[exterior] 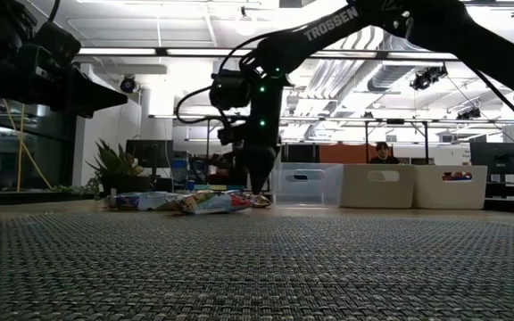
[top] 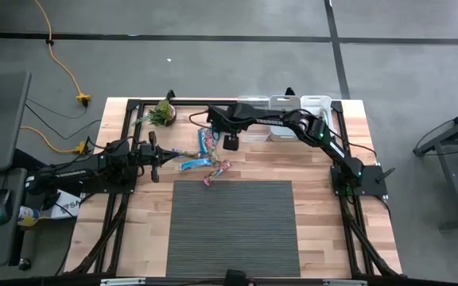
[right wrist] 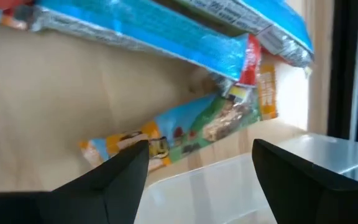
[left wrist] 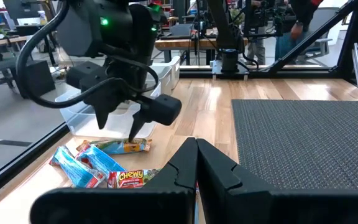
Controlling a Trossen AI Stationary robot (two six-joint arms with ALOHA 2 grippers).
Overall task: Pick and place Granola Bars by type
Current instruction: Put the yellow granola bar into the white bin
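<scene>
wooden table [top: 324, 171] held light, crinkly granola bars [left wrist: 114, 147]; right gripper [right wrist: 197, 163] fingers stood apart just over one, best pinched across its flat middle; left gripper [left wrist: 196, 163] was closed, empty.

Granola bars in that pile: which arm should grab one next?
Probably the right. Its pincer hangs open right above the granola bars, while the left pincer sits shut off to the side.

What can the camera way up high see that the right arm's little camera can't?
Only the high view shows the whole table, the potted plant, the grey mat and the shut left pincer. Only the right wrist view shows a yellow-green granola bar close up between the open right pincer's fingers. Both show the blue bars and a clear bin.
</scene>
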